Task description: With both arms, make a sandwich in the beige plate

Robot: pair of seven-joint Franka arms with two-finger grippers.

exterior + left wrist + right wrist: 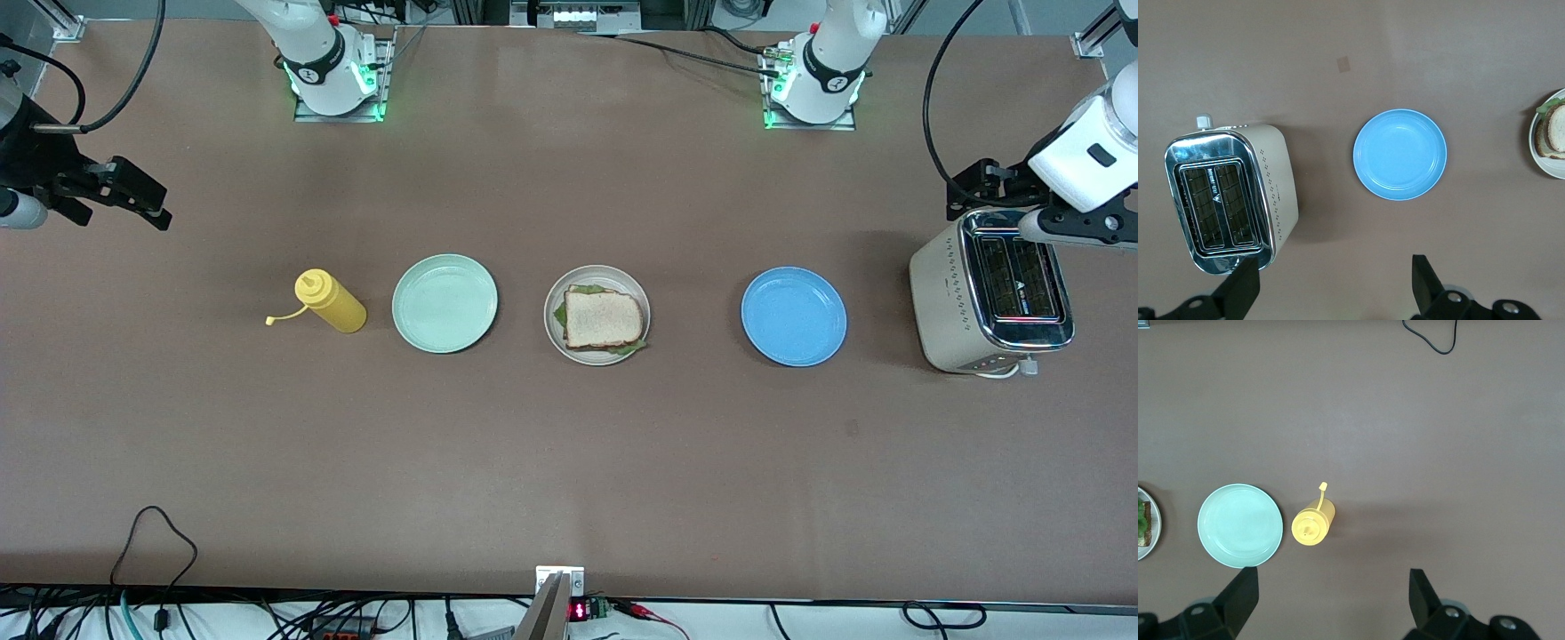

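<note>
Three plates in a row mid-bench: one mint-green plate (444,303), the beige plate (597,315) carrying one sandwich (604,319), one blue plate (794,316). The lower bread slice is mostly hidden. My left gripper (1335,285) hangs released over the toaster (991,294) at its bench end; my right gripper (1333,605) hangs released above the opposite end, near the yellow bottle (331,302).

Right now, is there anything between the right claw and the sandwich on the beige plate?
Yes. The right claw is open, up at its own end of the table. Between it and the sandwich stand the yellow bottle and the mint-green plate.
</note>
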